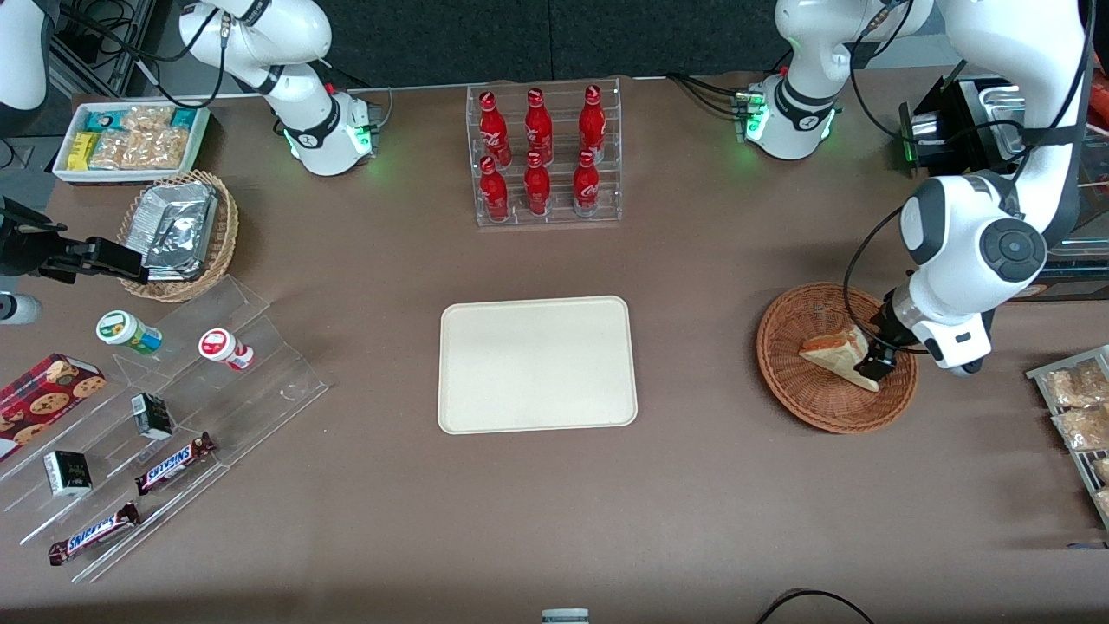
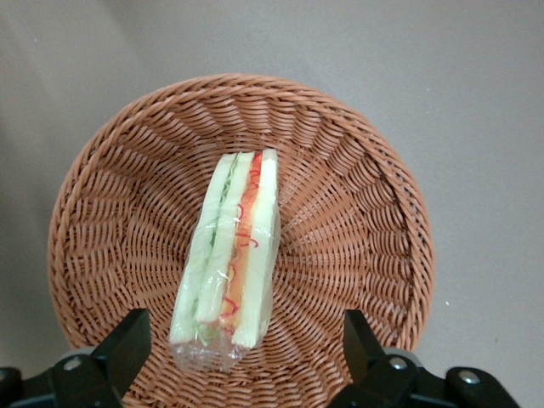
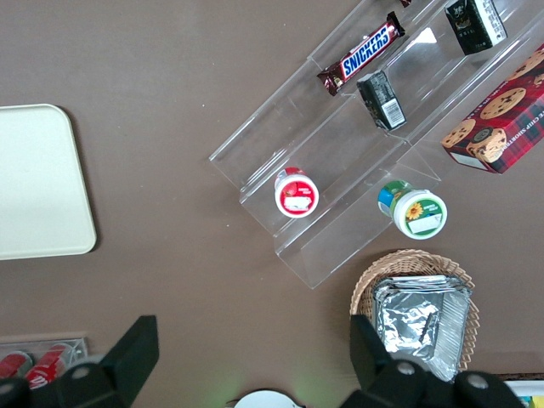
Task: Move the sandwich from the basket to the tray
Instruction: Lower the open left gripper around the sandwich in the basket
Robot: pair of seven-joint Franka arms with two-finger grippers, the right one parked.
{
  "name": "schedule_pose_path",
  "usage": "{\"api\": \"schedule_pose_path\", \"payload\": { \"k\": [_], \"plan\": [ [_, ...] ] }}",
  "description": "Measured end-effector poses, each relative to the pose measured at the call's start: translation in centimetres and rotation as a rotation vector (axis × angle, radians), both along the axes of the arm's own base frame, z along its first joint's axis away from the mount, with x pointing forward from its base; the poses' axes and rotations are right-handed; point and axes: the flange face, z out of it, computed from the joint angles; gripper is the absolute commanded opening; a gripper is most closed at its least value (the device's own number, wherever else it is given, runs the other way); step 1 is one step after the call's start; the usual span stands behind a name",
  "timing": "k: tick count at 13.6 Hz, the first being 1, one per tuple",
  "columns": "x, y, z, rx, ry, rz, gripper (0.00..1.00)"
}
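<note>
The triangular white-bread sandwich (image 2: 228,263) lies in the round reddish-brown wicker basket (image 2: 110,212). The black two-finger tool (image 2: 242,348) hangs well above it, fingers spread apart, one above each flat bread side, the long axis running between them.

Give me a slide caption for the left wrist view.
Open gripper poised over the wrapped sandwich lying in the wicker basket.

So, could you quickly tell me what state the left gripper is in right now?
Gripper: open, high over the basket, fingers not yet either side of the sandwich, not gripping it.
</note>
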Motion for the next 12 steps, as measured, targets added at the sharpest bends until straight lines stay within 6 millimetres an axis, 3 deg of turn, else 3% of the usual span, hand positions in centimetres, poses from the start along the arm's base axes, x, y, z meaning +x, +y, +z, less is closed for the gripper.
{"api": "schedule_pose_path", "payload": {
  "k": [7,12],
  "plan": [
    [-0.5,-0.1,-2.9,0.001,0.038,0.025,1.00],
    [-0.6,-0.1,-3.6,0.001,0.048,0.032,0.99]
  ]
}}
